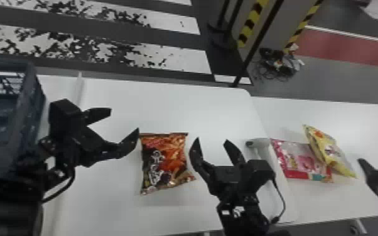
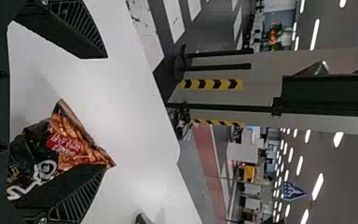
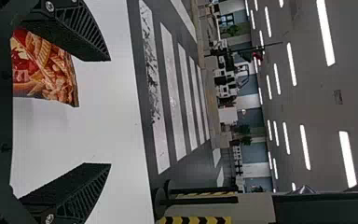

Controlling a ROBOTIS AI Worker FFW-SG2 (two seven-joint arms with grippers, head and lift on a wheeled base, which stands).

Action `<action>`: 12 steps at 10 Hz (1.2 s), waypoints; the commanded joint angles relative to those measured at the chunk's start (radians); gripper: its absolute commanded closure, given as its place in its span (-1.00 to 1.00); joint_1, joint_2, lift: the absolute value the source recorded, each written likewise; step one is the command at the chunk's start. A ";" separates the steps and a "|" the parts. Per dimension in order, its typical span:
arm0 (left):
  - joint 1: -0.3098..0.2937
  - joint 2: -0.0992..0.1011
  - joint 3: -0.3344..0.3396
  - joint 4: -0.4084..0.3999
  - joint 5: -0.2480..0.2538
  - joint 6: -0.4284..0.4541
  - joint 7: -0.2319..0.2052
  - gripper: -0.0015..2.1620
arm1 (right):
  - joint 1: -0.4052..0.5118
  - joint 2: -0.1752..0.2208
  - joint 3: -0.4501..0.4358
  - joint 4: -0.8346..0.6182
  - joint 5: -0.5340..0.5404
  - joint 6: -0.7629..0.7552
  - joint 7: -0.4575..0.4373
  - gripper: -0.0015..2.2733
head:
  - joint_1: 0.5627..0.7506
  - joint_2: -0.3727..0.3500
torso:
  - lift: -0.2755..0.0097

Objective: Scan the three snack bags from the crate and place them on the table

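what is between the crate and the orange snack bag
In the head view, the left gripper, its fingers open, is over the white table between the crate and the orange snack bag.

Large indoor hall with striped floor [image 1: 183, 59], hazard-striped pillar [image 2: 263, 88], ceiling lights [image 3: 326, 32]

The head view looks down on the desk [image 1: 119, 103]. Both wrist views face across it, closer, apparently sharing one snack bag [image 1: 169, 157]
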 commanded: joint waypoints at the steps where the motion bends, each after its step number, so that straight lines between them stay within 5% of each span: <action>1: 0.068 0.002 0.054 -0.054 0.034 -0.078 0.065 -0.96 | 0.000 0.000 -0.013 -0.058 -0.033 0.153 0.000 -0.93 | 0.41 -0.58 | 0.50; 3: 0.137 0.008 0.113 -0.122 0.091 -0.078 0.145 -0.96 | 0.006 0.000 -0.038 -0.145 -0.062 0.383 0.000 -0.94 | 0.41 -0.43 | 0.50; 5: 0.197 0.014 0.171 -0.172 0.142 -0.075 0.150 -0.94 | 0.009 -0.008 -0.089 -0.235 -0.162 0.656 0.006 -0.95 | 0.41 -0.27 | 0.50; 6: 0.230 0.020 0.185 -0.205 0.154 -0.084 0.185 -0.94 | 0.009 -0.011 -0.110 -0.258 -0.214 0.733 0.015 -0.94 | 0.41 -0.21 | 0.50; 9: 0.273 0.036 0.217 -0.224 0.172 -0.084 0.199 -0.93 | -0.011 -0.009 -0.162 -0.271 -0.354 0.886 0.094 -0.93 | 0.41 -0.02 | 0.50; 12: 0.287 0.036 0.222 -0.218 0.175 -0.084 0.194 -0.93 | -0.058 -0.005 -0.168 -0.212 -0.368 0.945 0.127 -0.93 | 0.41 0.08 | 0.50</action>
